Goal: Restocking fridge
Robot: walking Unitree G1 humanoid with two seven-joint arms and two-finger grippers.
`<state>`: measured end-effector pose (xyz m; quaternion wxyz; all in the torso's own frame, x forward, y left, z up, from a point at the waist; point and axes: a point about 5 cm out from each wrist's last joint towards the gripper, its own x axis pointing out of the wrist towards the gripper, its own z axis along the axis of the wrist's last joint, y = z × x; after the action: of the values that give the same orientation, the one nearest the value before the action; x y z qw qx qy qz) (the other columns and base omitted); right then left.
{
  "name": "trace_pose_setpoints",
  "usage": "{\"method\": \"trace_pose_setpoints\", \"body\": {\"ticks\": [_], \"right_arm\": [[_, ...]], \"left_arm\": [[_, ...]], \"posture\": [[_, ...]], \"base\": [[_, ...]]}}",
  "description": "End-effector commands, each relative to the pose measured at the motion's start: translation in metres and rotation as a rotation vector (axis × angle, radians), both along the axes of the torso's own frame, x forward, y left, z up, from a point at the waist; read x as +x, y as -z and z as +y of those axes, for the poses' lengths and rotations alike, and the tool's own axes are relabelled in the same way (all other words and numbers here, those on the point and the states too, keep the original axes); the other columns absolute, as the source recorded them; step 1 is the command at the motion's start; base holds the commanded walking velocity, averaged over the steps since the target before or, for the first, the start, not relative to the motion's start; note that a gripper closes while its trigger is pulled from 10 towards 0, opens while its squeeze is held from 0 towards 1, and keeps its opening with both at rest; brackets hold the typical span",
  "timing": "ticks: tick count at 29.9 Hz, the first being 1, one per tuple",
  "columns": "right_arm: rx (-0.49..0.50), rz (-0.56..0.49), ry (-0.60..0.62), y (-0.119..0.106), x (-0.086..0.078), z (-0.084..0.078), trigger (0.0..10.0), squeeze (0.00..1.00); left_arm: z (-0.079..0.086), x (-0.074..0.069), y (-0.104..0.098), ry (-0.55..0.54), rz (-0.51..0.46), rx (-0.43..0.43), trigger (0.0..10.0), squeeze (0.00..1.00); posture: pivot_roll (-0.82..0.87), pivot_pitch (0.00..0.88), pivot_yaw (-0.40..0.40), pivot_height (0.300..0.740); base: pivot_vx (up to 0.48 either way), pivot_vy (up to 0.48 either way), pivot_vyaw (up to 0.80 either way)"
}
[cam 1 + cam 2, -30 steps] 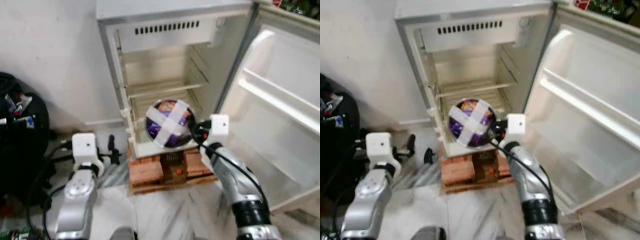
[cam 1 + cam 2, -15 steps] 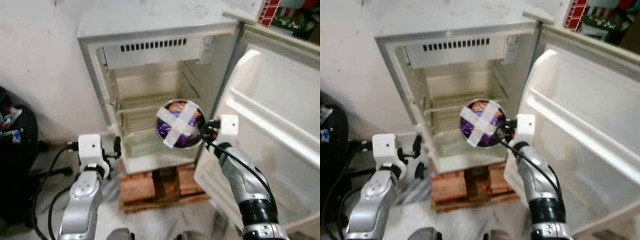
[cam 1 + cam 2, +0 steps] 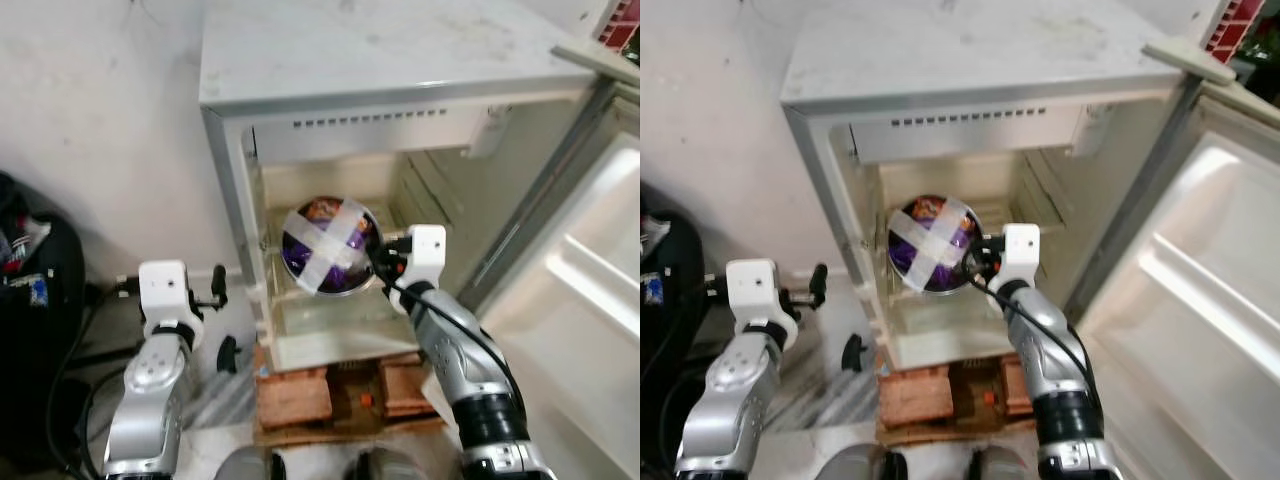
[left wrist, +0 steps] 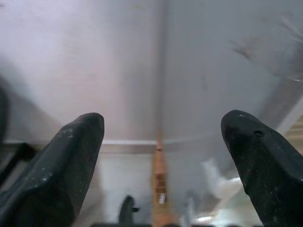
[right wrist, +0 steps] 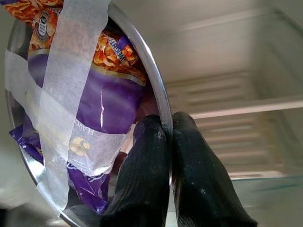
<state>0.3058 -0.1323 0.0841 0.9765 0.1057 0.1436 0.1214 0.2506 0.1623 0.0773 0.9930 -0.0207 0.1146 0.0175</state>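
A round steel bowl [image 3: 330, 247] holds a purple snack packet [image 5: 102, 101] strapped in by a cross of white tape. My right gripper [image 3: 380, 263] is shut on the bowl's rim, its fingers [image 5: 154, 184] pinching the metal edge. The bowl hangs tilted in the mouth of the small open fridge [image 3: 400, 110], in front of its wire shelves [image 5: 232, 111]. My left gripper [image 4: 158, 156] is open with nothing between its fingers, held low to the left of the fridge and facing the white wall.
The fridge door [image 3: 590, 290] swings wide open on the right. The fridge stands on red bricks [image 3: 300, 395]. A black bag [image 3: 30, 300] sits against the wall at the far left. Pale marble floor lies in front.
The view has closed in on the fridge and risen. The bowl in my right gripper now sits further left, inside the fridge opening. My left arm stays low.
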Motion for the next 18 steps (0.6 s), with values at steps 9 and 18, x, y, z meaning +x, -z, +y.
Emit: {"method": "trace_pose_setpoints", "body": {"ticks": [9, 18], "right_arm": [[0.003, -0.026, 0.046, -0.006, 0.006, -0.005, 10.0, 0.0], [0.037, 0.001, 0.117, -0.007, 0.019, -0.009, 10.0, 0.0]], "left_arm": [[-0.001, 0.0, 0.001, 0.01, 0.021, 0.003, 10.0, 0.0], [-0.009, -0.023, 0.014, 0.167, 0.156, 0.034, 10.0, 0.0]], "posture": [[0.06, 0.062, -0.018, 0.74], [0.11, 0.078, -0.028, 0.74]], "base": [[0.0, 0.0, 0.0], [0.0, 0.0, 0.0]]}}
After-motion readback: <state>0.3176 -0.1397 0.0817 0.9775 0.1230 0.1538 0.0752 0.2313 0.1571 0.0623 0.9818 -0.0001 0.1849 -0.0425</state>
